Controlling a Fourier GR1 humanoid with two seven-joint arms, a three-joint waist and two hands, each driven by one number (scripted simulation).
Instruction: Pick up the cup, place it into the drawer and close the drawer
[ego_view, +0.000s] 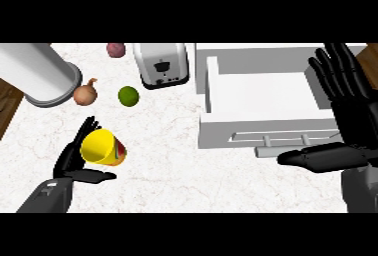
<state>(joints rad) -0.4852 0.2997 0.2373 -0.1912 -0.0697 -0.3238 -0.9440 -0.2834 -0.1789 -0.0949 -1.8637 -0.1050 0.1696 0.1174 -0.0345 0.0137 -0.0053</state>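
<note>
Pick-up step: your left hand (74, 161) is open beside the yellow cup (102, 147) near the table's front-left; next, carry it right into the open drawer (260, 92), where your right hand (341, 125) rests spread.

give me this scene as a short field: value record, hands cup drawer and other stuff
cup: yellow, tilted, left of drawer
left hand: open beside cup
right hand: open, fingers straight, at drawer's right side
drawer: white, open, nothing visible inside
other: toaster, lime, onion, canister

Marble counter (170, 165) with toaster (161, 65), onion (86, 94), lime (128, 96)
</note>
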